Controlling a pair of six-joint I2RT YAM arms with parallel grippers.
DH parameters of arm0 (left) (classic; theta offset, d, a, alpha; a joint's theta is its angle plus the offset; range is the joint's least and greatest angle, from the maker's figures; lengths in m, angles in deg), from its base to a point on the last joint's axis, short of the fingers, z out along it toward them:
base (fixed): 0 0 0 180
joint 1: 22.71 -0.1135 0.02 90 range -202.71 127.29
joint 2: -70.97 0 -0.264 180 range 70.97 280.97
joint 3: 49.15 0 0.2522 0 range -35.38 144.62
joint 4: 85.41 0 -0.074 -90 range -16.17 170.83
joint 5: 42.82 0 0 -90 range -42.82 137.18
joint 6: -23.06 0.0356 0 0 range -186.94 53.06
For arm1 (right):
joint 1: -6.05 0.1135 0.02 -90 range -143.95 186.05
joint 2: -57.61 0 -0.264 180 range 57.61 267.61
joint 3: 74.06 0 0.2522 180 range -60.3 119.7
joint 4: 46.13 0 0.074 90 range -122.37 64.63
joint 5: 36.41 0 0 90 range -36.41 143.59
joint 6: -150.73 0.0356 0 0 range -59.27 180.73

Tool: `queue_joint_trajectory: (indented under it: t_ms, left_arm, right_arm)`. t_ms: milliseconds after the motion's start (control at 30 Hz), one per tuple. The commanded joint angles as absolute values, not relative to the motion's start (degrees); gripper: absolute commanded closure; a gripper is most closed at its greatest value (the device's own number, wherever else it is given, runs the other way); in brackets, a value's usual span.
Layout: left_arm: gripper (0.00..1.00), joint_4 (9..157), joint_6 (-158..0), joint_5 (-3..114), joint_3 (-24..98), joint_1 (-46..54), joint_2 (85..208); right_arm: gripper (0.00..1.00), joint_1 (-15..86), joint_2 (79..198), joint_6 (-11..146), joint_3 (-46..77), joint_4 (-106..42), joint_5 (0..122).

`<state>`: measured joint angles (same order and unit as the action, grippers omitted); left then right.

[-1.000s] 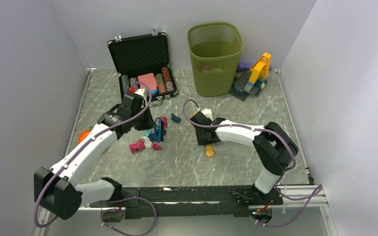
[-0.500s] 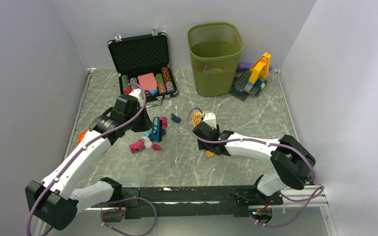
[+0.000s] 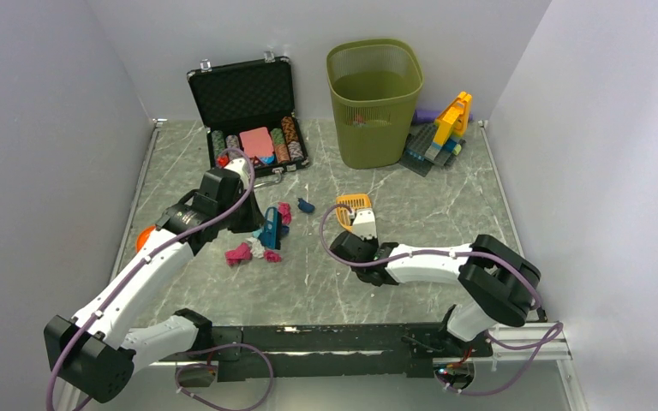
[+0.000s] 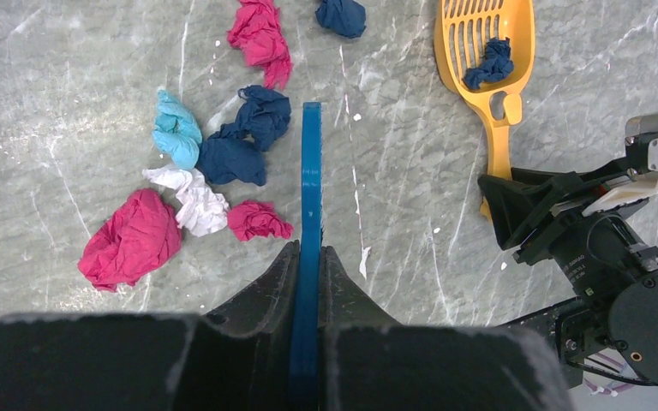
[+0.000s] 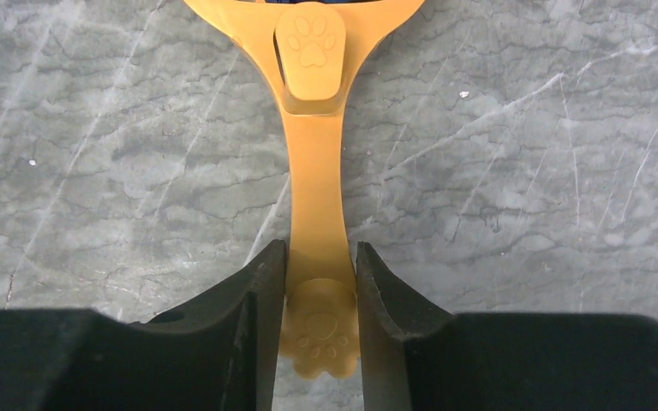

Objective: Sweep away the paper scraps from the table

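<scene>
Several paper scraps [image 3: 253, 248], pink, white, teal and navy, lie bunched on the table [image 3: 411, 197], just left of a blue flat tool [image 3: 272, 229]. My left gripper [image 3: 260, 224] is shut on that tool. In the left wrist view the left gripper [image 4: 310, 253] holds the blue tool [image 4: 311, 171] on edge, with the scraps [image 4: 193, 197] to its left. One more pink scrap [image 4: 261, 34] and a navy one [image 4: 340, 15] lie farther off. My right gripper [image 5: 319, 257] is shut on the handle of a yellow scoop [image 5: 313, 197]. The scoop [image 4: 488, 34] holds one navy scrap [image 4: 488, 64].
A green waste bin [image 3: 374, 103] stands at the back centre. An open black case of poker chips [image 3: 253, 111] is at the back left. Toy bricks [image 3: 441, 133] sit at the back right. An orange object [image 3: 144, 235] lies by the left arm.
My right wrist has moved toward the near edge and turned, so the scoop's head now shows beyond it. My left arm shifted slightly left, then stayed still.
</scene>
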<state>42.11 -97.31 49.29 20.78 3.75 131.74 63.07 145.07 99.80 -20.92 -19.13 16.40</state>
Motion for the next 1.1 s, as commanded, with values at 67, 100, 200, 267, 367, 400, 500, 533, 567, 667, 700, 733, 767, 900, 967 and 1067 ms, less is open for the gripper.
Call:
queue_joint_trajectory:
  t_ms: [67,100,200,267,367,400,500,533,567,667,700,733,767,900,967,1067]
  left_arm:
    - [1.0,41.73,-95.06,47.4,23.12,3.88,131.31]
    - [1.0,41.37,-94.86,47.36,23.88,3.89,131.75]
    - [1.0,40.73,-94.29,47.36,25.56,3.89,133.17]
    - [1.0,40.66,-94.0,45.83,26.52,3.89,133.68]
    - [1.0,41.21,-93.68,45.28,27.45,3.91,134.28]
    - [1.0,41.46,-93.62,45.3,27.72,3.9,134.52]
    - [1.0,41.81,-93.57,45.93,28.59,3.87,135.48]
    - [1.0,41.81,-93.64,46.26,28.86,3.91,135.74]
    - [1.0,41.89,-93.66,46.58,29.12,3.91,136.01]
    - [1.0,42.15,-93.66,46.66,28.86,3.86,135.9]
    - [1.0,42.16,-93.61,46.66,28.64,3.9,135.77]
    - [1.0,42.09,-93.51,46.61,28.56,3.87,135.64]
    - [1.0,41.98,-93.34,46.34,28.5,3.91,135.51]
    - [1.0,41.41,-92.83,45.95,28.7,3.89,135.66]
    - [1.0,41.12,-92.78,46.12,28.77,3.89,135.66]
    - [1.0,41.27,-92.68,46.13,28.46,3.92,135.39]
  right_arm:
    - [0.68,63.84,144.23,102.54,-22.0,-20.42,13.76]
    - [0.68,63.85,143.83,102.13,-22.51,-21.27,14.27]
    - [0.75,63.91,142.58,101.45,-24.3,-23.33,15.02]
    - [0.78,63.93,141.99,101.35,-24.42,-23.1,15.01]
    - [0.78,63.92,141.52,100.89,-23.67,-21.66,14.35]
    - [0.74,63.87,141.29,100.56,-23.51,-21.39,14.28]
    - [0.46,63.87,141.41,99.73,-23.28,-21.35,14.25]
    - [0.41,63.86,141.61,99.49,-23.23,-21.52,14.24]
    - [0.38,63.88,141.91,99.28,-23.16,-21.55,14.25]
    - [0.37,63.89,143.11,99.46,-22.67,-21.15,13.91]
    - [0.37,63.88,143.48,99.49,-22.49,-21.12,13.95]
    - [0.37,63.88,143.74,99.57,-22.35,-21.16,14.02]
    - [0.38,63.86,144.05,99.66,-22.2,-21.14,14.17]
    - [0.38,63.88,145.17,101.56,-21.45,-19.72,14.34]
    - [0.38,63.89,145.33,103.0,-21.6,-18.61,14.79]
    - [0.38,64.21,144.5,104.27,-22.76,-18.42,15.9]
